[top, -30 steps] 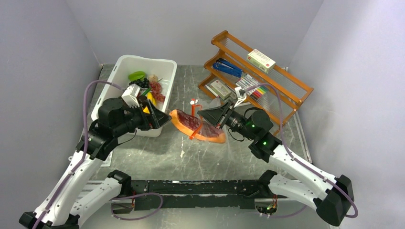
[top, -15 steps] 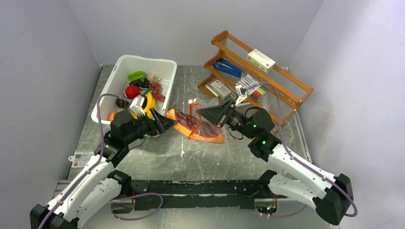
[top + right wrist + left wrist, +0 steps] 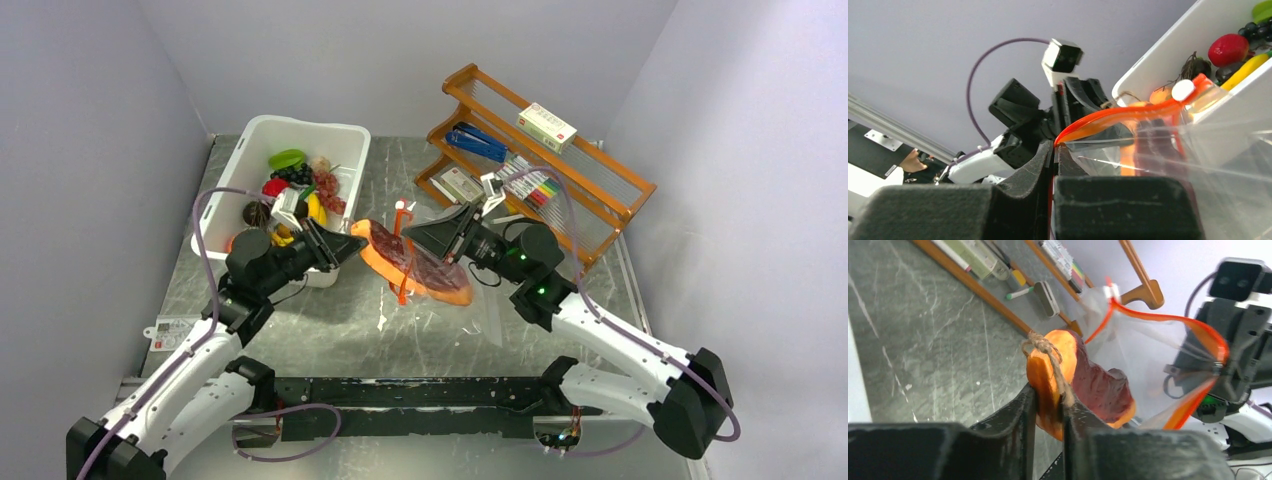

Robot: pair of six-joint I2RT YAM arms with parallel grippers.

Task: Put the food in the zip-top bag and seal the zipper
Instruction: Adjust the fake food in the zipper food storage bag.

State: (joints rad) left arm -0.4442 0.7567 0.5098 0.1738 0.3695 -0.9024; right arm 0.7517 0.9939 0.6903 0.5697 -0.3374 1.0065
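Pinching the dark red-brown orange-rimmed plastic slab (image 3: 1098,390) by its left edge, the left gripper (image 3: 1048,400) has both black fingers squeezed tight on it, right where a bit of brown string is tied. The slab is up off the grey table (image 3: 330,330), in the middle, between the two arms. The right gripper (image 3: 1054,150) is closed flat on the thin orange-red zipper strip (image 3: 1168,320) of the clear plastic zip-top bag (image 3: 1143,350). It holds the bag's mouth open around the slab's middle. From above, the strip crosses the slab's middle, with its small white slider tab (image 3: 403,206) at the far end. Just left of the left gripper sits a white plastic tub (image 3: 300,125). It holds a yellow toy banana (image 3: 316,208), dark toy grapes (image 3: 296,173) and a red round toy fruit (image 3: 275,187). Far right stands a brown wooden rack (image 3: 600,190) with pens and small boxes.
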